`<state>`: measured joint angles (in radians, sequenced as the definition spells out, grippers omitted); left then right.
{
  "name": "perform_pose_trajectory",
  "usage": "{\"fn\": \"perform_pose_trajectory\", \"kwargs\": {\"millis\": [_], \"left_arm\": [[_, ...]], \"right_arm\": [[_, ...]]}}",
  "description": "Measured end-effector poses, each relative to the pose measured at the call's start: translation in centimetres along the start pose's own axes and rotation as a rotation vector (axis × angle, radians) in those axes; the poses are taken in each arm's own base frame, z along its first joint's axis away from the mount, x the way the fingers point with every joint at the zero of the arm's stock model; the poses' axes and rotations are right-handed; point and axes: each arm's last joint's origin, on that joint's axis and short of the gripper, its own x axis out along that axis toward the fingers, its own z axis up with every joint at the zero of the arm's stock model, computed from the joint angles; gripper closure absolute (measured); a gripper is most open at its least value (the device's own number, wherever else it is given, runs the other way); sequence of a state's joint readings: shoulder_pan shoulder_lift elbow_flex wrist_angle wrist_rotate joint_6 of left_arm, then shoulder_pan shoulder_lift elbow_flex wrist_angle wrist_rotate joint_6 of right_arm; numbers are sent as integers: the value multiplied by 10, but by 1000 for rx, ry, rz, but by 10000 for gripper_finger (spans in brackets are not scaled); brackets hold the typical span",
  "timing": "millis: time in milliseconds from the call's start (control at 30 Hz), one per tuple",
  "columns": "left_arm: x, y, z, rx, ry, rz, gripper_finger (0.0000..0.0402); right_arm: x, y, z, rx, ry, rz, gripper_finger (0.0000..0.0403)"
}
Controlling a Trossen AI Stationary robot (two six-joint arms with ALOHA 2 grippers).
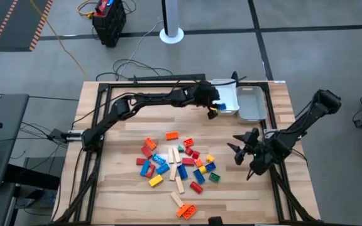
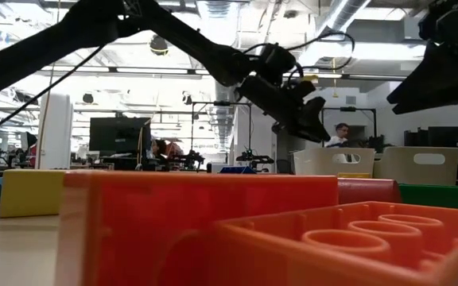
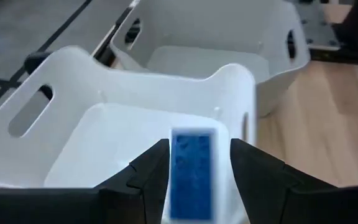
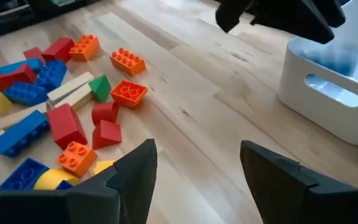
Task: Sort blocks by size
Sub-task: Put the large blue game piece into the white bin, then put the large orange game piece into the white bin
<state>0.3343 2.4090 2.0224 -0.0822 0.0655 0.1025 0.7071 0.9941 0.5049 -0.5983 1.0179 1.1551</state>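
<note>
My left gripper (image 1: 211,108) reaches over the near rim of a white tray (image 1: 228,95) at the table's far side. A blue studded block (image 3: 191,174) sits between its fingers, above the tray's floor (image 3: 104,143). In the right wrist view a blue blur (image 4: 333,59) shows inside that tray (image 4: 328,102), under the left gripper. The other blocks (image 1: 178,166), red, blue, orange, yellow and green with pale wooden bars, lie loose in the table's middle. My right gripper (image 1: 239,150) hovers open to the right of the pile, holding nothing. My left gripper has the blue block (image 3: 190,186) between its two fingers, lengthwise along them. A strip of white tray shows between the block and one finger (image 3: 253,180). Whether either finger touches the block I cannot tell.
A second white tray (image 1: 251,103) stands right of the first; in the left wrist view it lies beyond it (image 3: 229,37). Black frame rails (image 1: 99,125) run around the table. An orange brick (image 2: 348,238) fills the low view's foreground. Bare wood (image 4: 216,81) lies between pile and trays.
</note>
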Motion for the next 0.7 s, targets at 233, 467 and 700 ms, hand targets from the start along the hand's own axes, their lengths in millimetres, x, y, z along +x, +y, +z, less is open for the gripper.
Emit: {"fn": "perform_pose_trajectory", "kwargs": {"millis": [233,467,700], "left_arm": [[-30,-2,16,98,111,-75,229],[-83,-51,16,211,224,-212,229],[-157,-95,-29,190,254,-188,228]], "right_arm": [[1,1,0,-3,-4,-3,144],[1,1,-1,-25,-3,-4,144],[1,1,0,-29,-5,-6,144]]}}
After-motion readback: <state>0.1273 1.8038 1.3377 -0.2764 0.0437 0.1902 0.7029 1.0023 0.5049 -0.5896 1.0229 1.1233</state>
